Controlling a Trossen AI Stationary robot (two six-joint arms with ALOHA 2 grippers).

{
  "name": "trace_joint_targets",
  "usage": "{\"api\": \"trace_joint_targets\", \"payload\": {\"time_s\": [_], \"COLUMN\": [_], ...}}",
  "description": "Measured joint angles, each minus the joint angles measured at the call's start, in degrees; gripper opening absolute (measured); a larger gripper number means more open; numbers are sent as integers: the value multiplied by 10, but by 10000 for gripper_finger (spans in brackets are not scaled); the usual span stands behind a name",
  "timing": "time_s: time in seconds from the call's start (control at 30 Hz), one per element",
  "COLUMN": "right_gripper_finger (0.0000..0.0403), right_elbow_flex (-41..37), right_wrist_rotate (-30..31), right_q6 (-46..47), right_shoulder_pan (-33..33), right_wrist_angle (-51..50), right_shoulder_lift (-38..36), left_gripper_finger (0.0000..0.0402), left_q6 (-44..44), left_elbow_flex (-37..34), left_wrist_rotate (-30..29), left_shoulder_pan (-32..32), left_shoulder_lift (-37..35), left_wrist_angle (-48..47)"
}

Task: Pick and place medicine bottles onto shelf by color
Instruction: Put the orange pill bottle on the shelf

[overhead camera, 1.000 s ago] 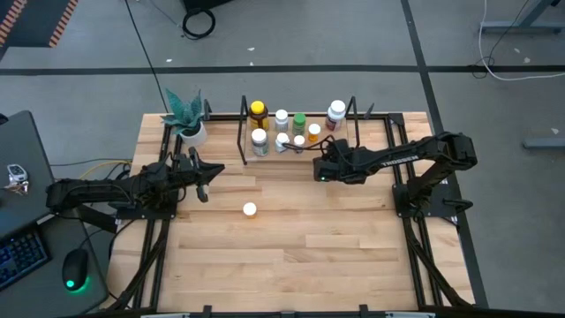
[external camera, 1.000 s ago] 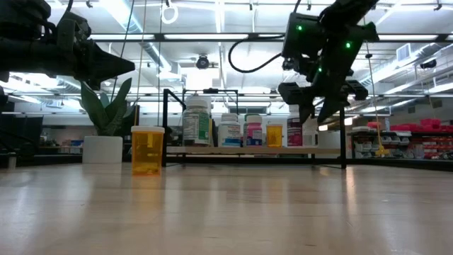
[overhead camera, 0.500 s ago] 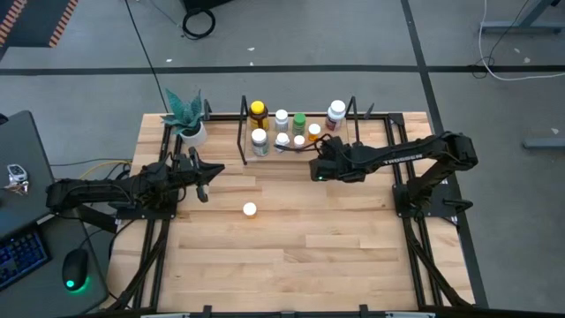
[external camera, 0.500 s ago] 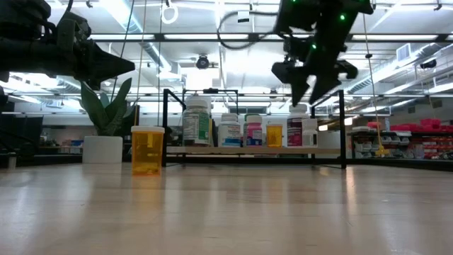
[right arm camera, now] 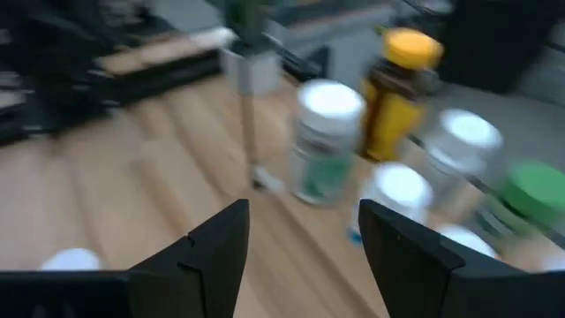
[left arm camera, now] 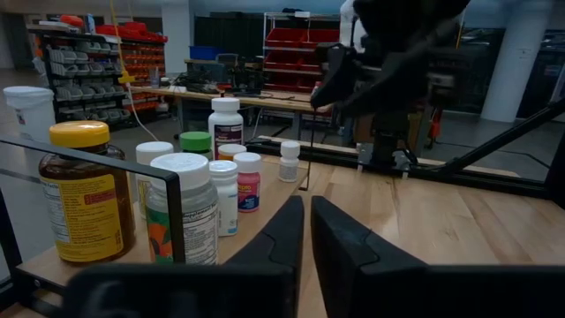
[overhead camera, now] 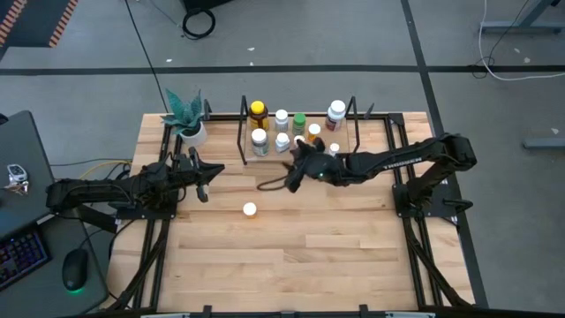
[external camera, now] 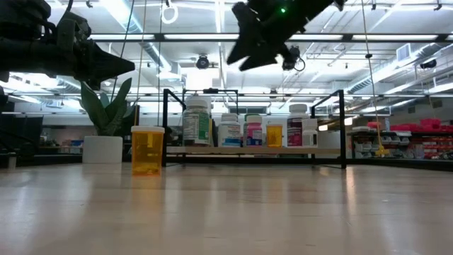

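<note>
Several medicine bottles stand on the shelf [overhead camera: 300,148], a black-railed rack at the table's far edge. Among them are an amber one with a yellow cap [overhead camera: 258,110], a green-capped one [overhead camera: 299,121] and a white-capped one with a pink label [external camera: 297,129]. One orange bottle with a white cap [overhead camera: 250,209] stands alone on its base on the table [external camera: 147,150]. My right gripper [overhead camera: 294,174] hovers open and empty, high above the table in front of the shelf [right arm camera: 302,212]. My left gripper [overhead camera: 203,188] waits shut at the table's left [left arm camera: 305,212].
A potted plant [overhead camera: 187,122] stands at the far left corner beside the shelf. Black frame rails [overhead camera: 415,238] run along both sides of the table. The near half of the wooden table [overhead camera: 291,256] is bare.
My right gripper has drawn back from the shelf's right end, rising and going toward the table's left. It has tipped up from pointing steeply down to a shallow slant and rolled. It has stayed open and empty.
</note>
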Motion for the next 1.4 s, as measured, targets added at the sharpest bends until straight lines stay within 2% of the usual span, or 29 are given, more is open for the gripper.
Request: {"api": "trace_joint_targets", "payload": {"time_s": [0.27,0.37,0.53,1.03,1.23,1.4], "right_gripper_finger": [222,222,222,234,271,317], "right_elbow_flex": [0,3,52,270,322,330], "right_wrist_rotate": [-155,-195,-230,-324,-344,-344], "right_q6": [-104,-118,-131,-183,-205,-215], "right_shoulder_pan": [0,0,0,19,24,28], "right_wrist_angle": [147,174,136,-11,-44,-46], "right_shoulder_lift": [64,85,125,275,322,349], "left_gripper_finger": [34,38,40,36,41,36], "left_q6": [0,0,0,0,0,0], "left_elbow_flex": [0,0,0,0,0,0], "left_wrist_rotate": [0,0,0,0,0,0], "left_shoulder_pan": [0,0,0,0,0,0], "left_shoulder_lift": [0,0,0,0,0,0], "left_wrist_angle": [0,0,0,0,0,0]}}
